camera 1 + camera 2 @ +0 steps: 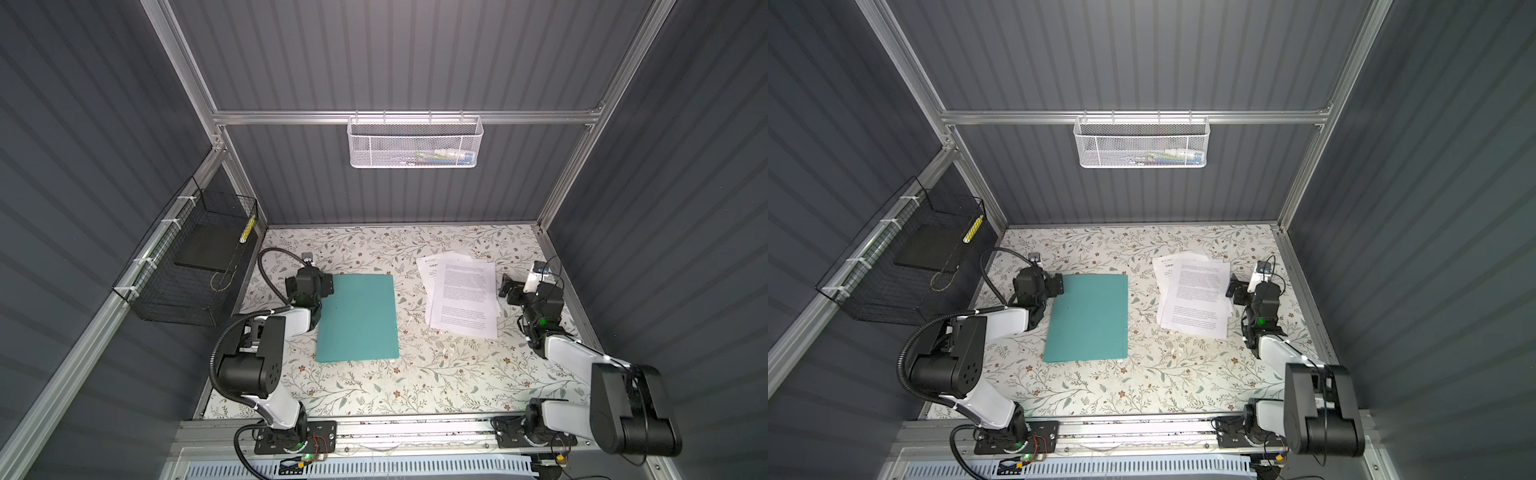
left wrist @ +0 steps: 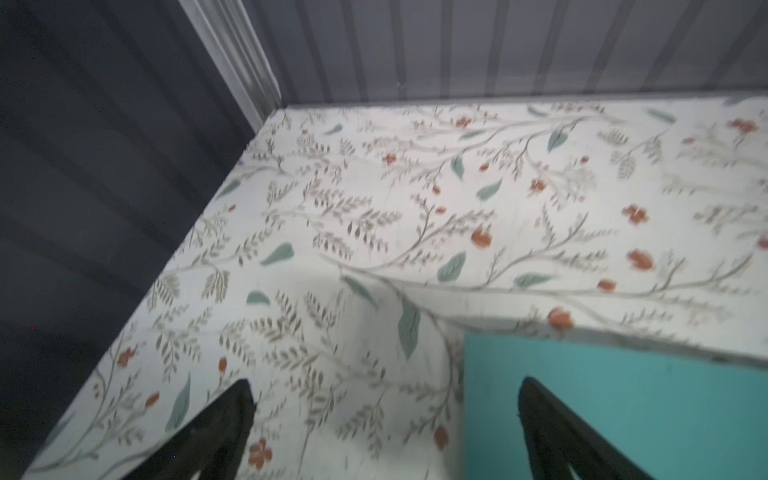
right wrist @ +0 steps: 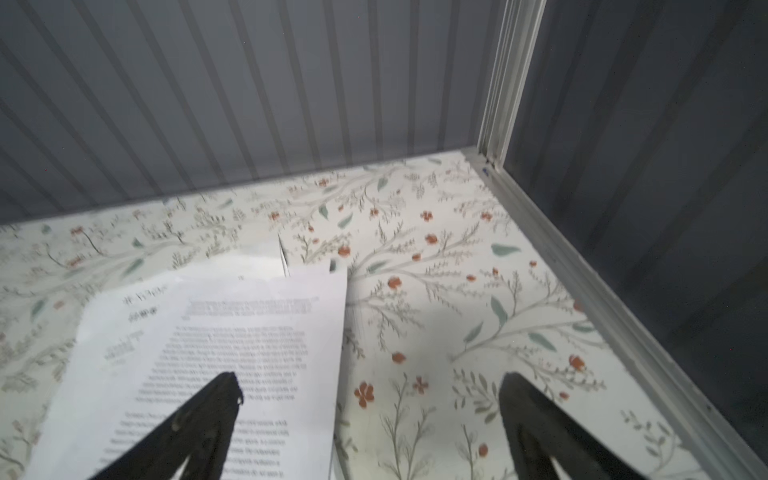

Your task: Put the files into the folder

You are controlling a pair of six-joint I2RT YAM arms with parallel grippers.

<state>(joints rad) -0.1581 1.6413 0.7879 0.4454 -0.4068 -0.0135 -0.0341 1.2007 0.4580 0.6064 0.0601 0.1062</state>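
Top views both show the folder (image 1: 357, 318) lying flat left of the surface's (image 1: 415, 386) middle, files (image 1: 461, 295) fanned toward the right edge, a clear gap between the two. Left wrist: left fingers (image 2: 552, 428) spread wide, one over the folder's far-left corner, holding nothing. Right wrist: right fingers (image 3: 199, 419) wide too, one over the files' edge, empty.

Both arms bent low, left claw (image 2: 385, 382) and right claw (image 3: 370, 376) spread wide.
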